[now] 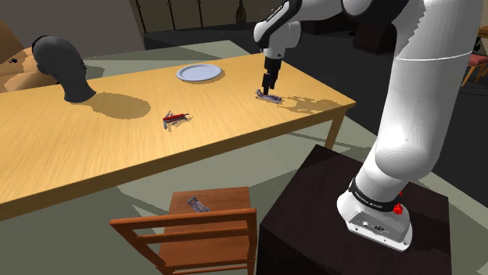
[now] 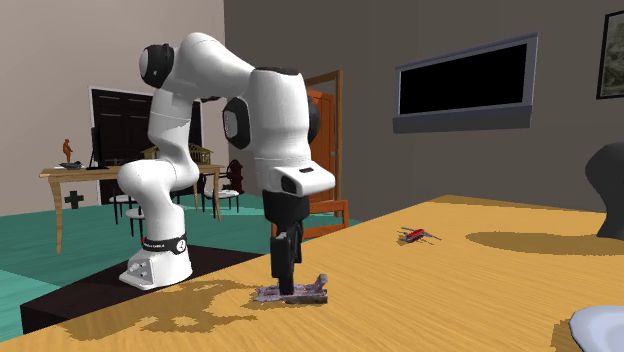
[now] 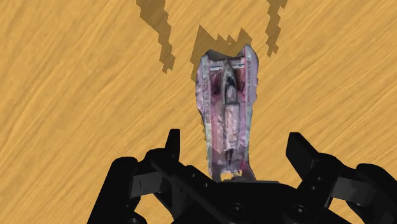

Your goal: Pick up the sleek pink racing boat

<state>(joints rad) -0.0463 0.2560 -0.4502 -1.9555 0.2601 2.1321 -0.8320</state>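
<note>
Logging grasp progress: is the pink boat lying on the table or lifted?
On the table. The boat lies flat on its surface, and the open fingers straddle it without touching.

Setting: a furnished room in a home, laid out for dining and living. Indicators:
- A long wooden table (image 1: 117,148) carries a plate (image 1: 199,73), with a wooden chair (image 1: 195,234) drawn up to it.
- A flat black screen (image 2: 465,78) is mounted on the wall, near a framed picture (image 2: 611,55).
- A dark panelled door (image 2: 120,125) stands behind a side table (image 2: 80,176) bearing small ornaments.
</note>
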